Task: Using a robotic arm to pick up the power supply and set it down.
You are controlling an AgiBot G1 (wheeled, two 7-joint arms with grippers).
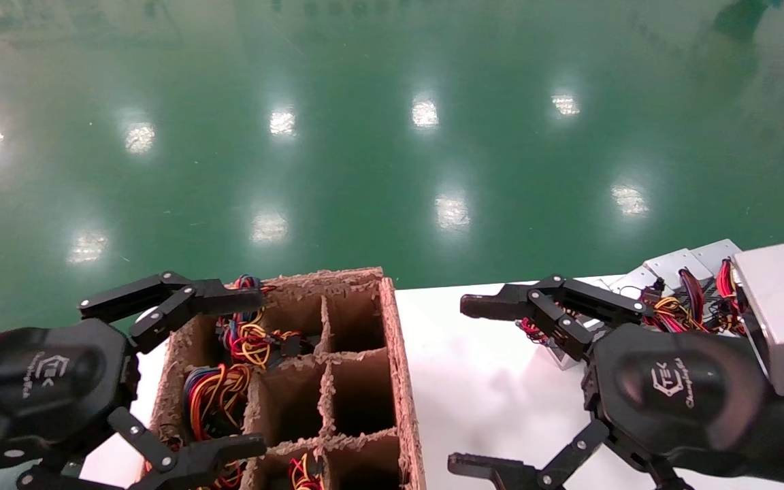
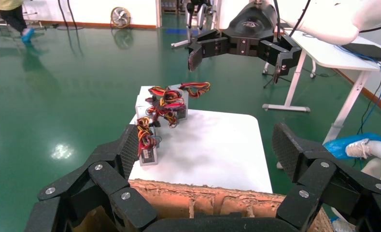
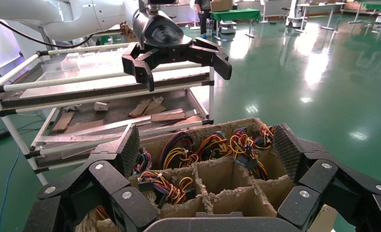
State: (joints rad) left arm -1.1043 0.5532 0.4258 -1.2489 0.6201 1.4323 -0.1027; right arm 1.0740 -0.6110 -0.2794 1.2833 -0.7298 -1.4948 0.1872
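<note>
Several silver power supplies with red-yellow-black wire bundles lie on the white table (image 1: pixel 494 381), at its far right (image 1: pixel 671 264) and in a row in the left wrist view (image 2: pixel 147 154). My right gripper (image 1: pixel 463 386) hangs open above the table beside them, holding nothing; it also shows from afar (image 2: pixel 236 67). My left gripper (image 1: pixel 256 373) stands open over the left cells of the brown cardboard divider box (image 1: pixel 402 381), also empty. More wire bundles (image 3: pixel 178 150) fill the box's left cells, with the bodies under them hidden.
The divider box's right cells (image 1: pixel 358 388) hold nothing visible. Shiny green floor (image 1: pixel 392 136) lies beyond the table. A tube rack with cardboard scraps (image 3: pixel 106 111) stands behind the box. Another white table (image 2: pixel 323 53) is farther off.
</note>
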